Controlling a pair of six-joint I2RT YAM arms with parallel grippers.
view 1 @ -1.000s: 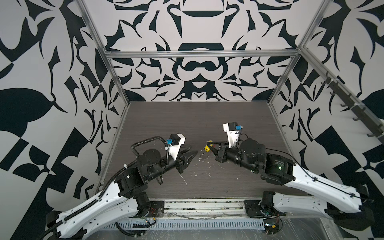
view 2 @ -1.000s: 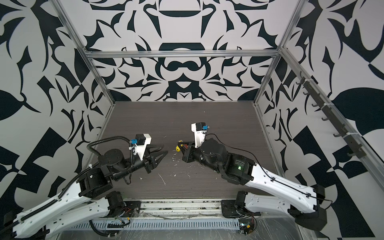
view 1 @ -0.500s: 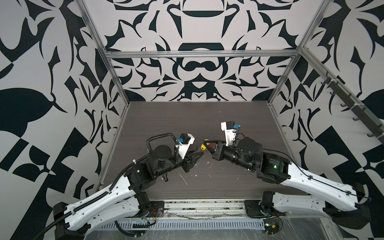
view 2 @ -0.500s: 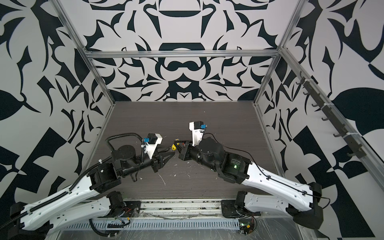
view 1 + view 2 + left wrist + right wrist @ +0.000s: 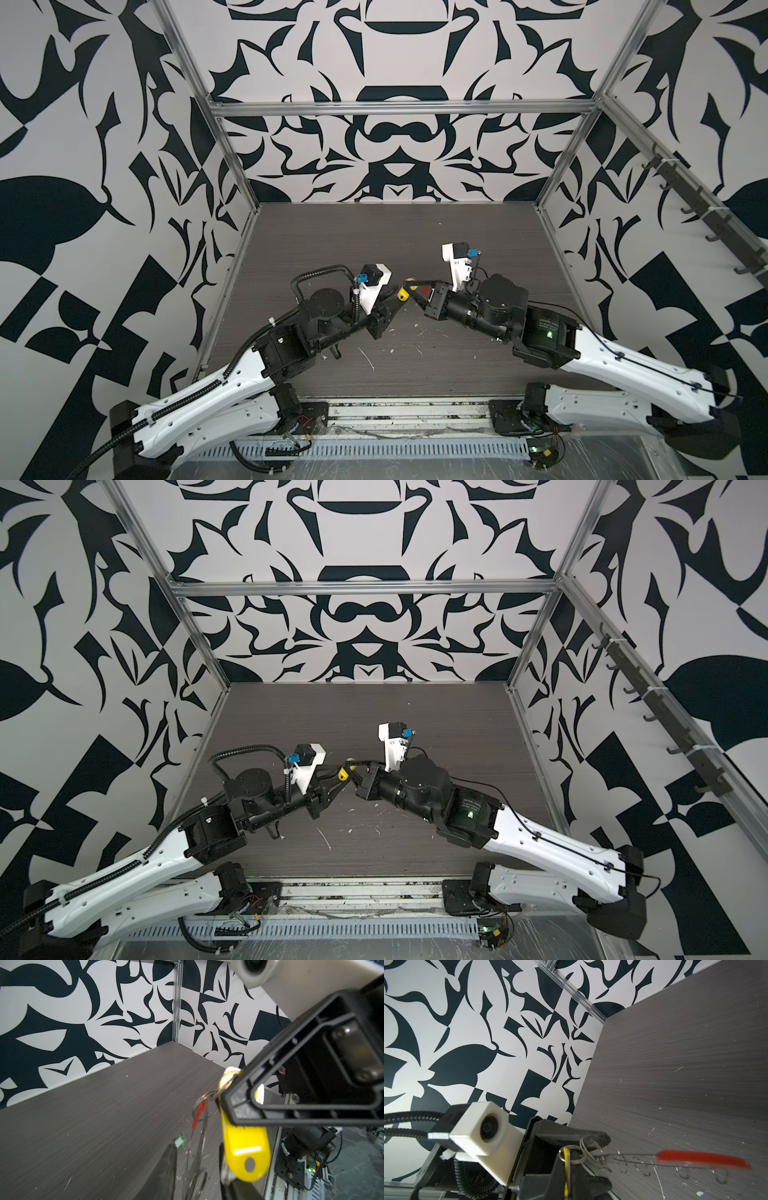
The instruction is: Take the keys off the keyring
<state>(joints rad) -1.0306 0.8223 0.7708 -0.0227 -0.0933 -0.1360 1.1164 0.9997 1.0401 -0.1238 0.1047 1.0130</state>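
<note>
Right end effector (image 5: 410, 287) clamped on yellow tag (image 5: 243, 1142); left end effector (image 5: 197, 1147) part open, gripping nothing. Keyring (image 5: 643, 1159) light, thin, springy: likely best pinched beside small ring (image 5: 202, 1096).

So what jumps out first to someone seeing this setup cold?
The bright yellow tag, hanging above mid-table where the left gripper and right gripper meet. Then the bold black-and-white patterned walls all round, and a small green tag lying on the table.
</note>
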